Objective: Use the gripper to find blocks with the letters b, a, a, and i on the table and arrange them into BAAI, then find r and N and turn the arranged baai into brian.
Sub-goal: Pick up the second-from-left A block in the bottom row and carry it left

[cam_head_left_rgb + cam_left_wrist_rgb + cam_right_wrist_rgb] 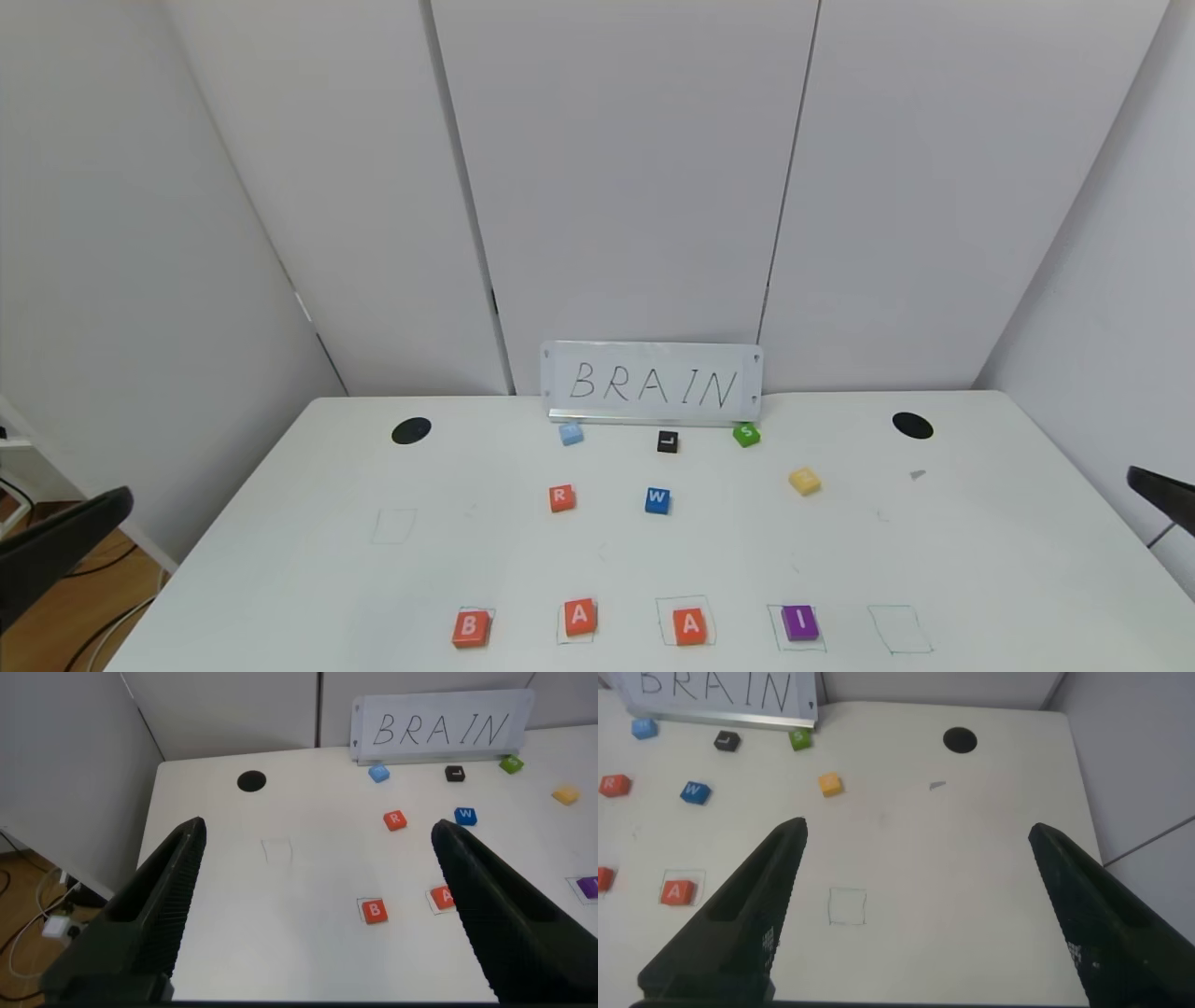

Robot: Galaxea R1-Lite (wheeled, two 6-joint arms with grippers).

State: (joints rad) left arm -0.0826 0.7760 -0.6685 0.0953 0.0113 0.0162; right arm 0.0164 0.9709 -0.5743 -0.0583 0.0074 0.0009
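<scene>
Four blocks lie in a row along the near edge of the table (280, 523): orange-red B (470, 627), A (580, 617), A (690, 625) and purple I (799, 622), each in or by a drawn square. The orange-red r (561, 497) sits mid-table, and the yellow N (804, 481) lies farther right. My left gripper (318, 824) hangs open and empty above the table's left side, with B (375, 910) ahead of it. Over the right side my right gripper (918, 826) is open and empty too, above a bare drawn square (847, 906).
A sign reading BRAIN (652, 383) stands at the back edge. In front of it lie a light blue block (570, 433), a black L (667, 441) and a green S (746, 434). A blue W (656, 500) sits beside r. Two black holes (411, 430) (912, 426) flank the table.
</scene>
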